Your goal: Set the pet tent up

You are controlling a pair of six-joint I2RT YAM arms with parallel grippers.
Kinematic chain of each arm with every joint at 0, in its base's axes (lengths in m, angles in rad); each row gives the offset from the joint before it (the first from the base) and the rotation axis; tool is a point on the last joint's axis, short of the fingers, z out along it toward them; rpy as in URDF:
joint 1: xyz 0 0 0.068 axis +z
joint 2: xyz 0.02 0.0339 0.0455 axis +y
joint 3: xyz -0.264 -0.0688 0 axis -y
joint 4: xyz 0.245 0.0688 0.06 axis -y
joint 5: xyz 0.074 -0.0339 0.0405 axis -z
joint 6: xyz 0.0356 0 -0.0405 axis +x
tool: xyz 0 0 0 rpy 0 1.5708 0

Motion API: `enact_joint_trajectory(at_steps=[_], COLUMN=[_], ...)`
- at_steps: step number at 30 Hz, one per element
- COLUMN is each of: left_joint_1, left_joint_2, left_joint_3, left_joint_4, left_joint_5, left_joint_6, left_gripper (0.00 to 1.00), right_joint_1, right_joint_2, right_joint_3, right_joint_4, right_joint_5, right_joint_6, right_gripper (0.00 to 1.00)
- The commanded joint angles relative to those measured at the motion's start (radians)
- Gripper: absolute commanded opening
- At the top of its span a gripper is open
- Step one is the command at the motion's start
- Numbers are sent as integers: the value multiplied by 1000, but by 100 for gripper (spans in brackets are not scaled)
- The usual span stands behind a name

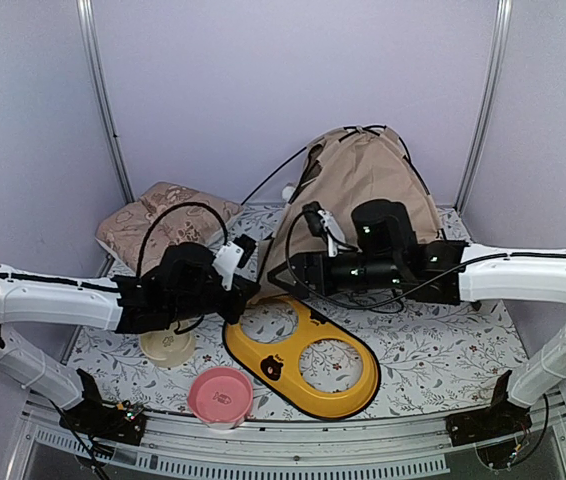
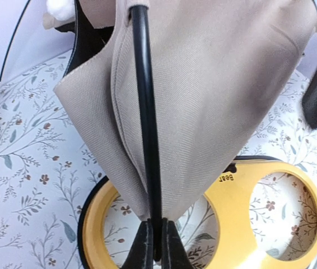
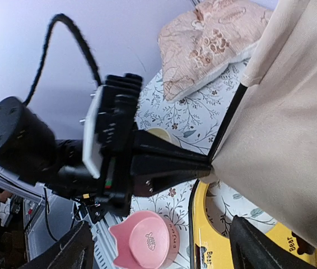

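Left gripper (image 2: 157, 238) is clamped tight on the black pole (image 2: 146, 112) at the pet tent (image 1: 363, 195) lower front corner (fabric hangs alongside). Right gripper (image 3: 161, 227) is spread wide and holds nothing, near that corner. Tent sits at the back of the floral mat (image 1: 433, 350), with that corner over the yellow bowl stand (image 1: 298, 342).

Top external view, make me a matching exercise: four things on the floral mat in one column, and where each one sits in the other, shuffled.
1. beige fabric pet tent
2. tan floral pillow
3. pink round bowl
4. yellow two-hole plastic feeder tray

A. closest to the near edge
B. back left corner
C. flat in the middle, between the arms
D. back centre, black pole pinched by the left fingers

Pairs: 1-D, 2-B, 3-A, 4-C.
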Motion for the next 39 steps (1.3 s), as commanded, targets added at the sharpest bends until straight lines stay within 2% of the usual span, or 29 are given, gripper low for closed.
enact_joint_trajectory(at_steps=[1,7,10,12,16,22,28,31,33,36,38,39], left_joint_1=[57,106,112,119,126,132,134,136,137,137,136,135], left_joint_2=[-61,-108,-123,-131,-149,-164,-172,-175,-176,-185,-207,-221], left_joint_3=[36,47,63,75,85,91,92,94,98,100,97,99], left_joint_4=[-2,29,34,30,27,18,10,9,6,10,27,32], left_joint_5=[-65,-62,-80,-91,-93,-93,-88,-84,-74,-42,-3,20], left_joint_6=[135,163,202,222,242,253,252,254,252,249,241,239], left_gripper=[0,0,0,0,0,0,0,0,0,0,0,0], right_joint_1=[1,-53,-105,-166,-301,-486,-571,-606,-621,-626,-626,-625], right_joint_2=[-196,-454,-581,-652,-688,-624,-531,-478,-454,-431,-415,-410], right_joint_3=[20,23,-18,-45,-79,-70,-17,11,24,44,67,81], right_joint_4=[-163,-445,-535,-581,-629,-624,-558,-554,-554,-555,-567,-569], right_joint_5=[51,340,470,502,469,363,232,188,166,189,236,267], right_joint_6=[-90,-56,-19,1,-1,-58,-167,-203,-214,-219,-221,-219], right_gripper=[89,93,90,84,83,80,71,62,51,26,4,0])
